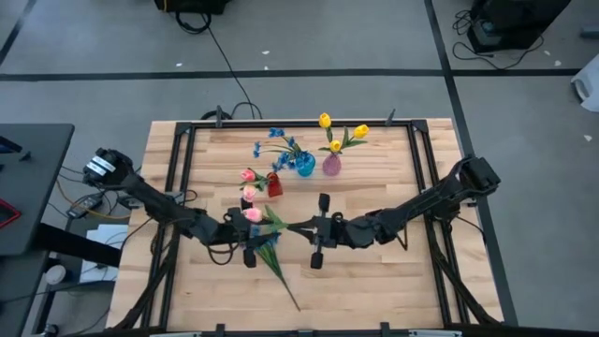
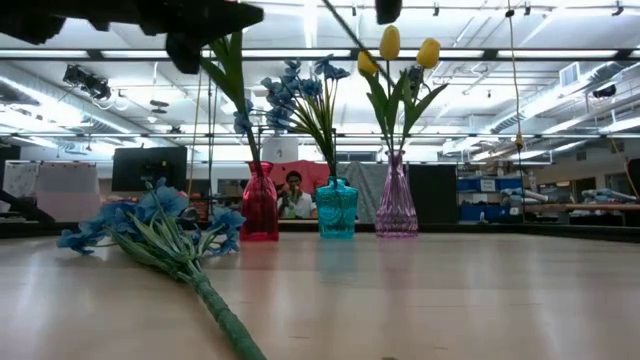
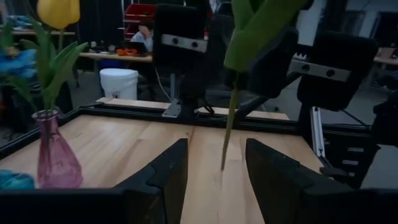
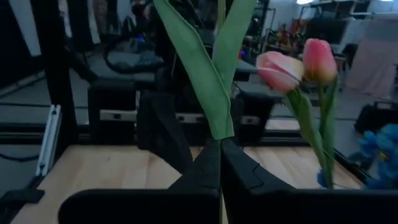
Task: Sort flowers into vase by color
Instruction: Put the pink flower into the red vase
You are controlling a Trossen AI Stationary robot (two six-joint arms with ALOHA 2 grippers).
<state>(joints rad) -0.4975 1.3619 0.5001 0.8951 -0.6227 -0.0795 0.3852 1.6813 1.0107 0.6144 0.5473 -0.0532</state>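
Overhead, the right gripper [image 1: 292, 227] pinches a pink tulip [image 1: 253, 214] by its stem above mid-table, fingers [image 4: 208, 167] closed. Facing it, the left gripper [image 1: 251, 245] hangs partly open and empty, blue blossoms [image 2: 135, 222] lying just below.

Two matte black robot arms, each a chain of slim segments joined by rounded, bulkier joints. The left arm [image 1: 150, 198] carries a white label near its base; the right arm [image 1: 440, 195] ends in a chunky black shoulder block. Each wrist carries two dark, wedge-shaped fingers [image 3: 163, 177] with flat inner faces. A boxy black housing bears a grey plate with two small screws.
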